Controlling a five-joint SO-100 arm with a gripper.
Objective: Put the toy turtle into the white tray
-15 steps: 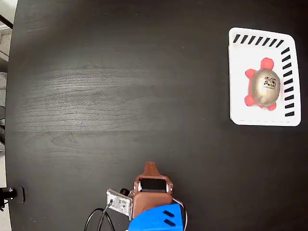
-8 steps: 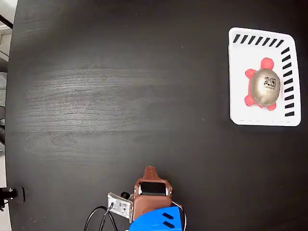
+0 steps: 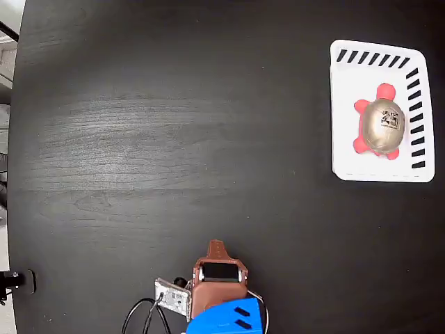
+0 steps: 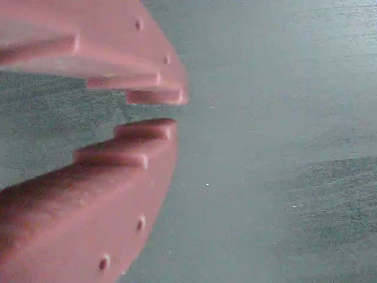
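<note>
Since the toy turtle already lies inside the white tray, nothing needs holding: the gripper sits folded near the counter's lower edge, well apart, its fingers nearly closed and empty.

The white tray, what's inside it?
The toy turtle lies inside the white tray, shell up. The tray floor beneath it is covered, so anything under it can't be seen.
</note>
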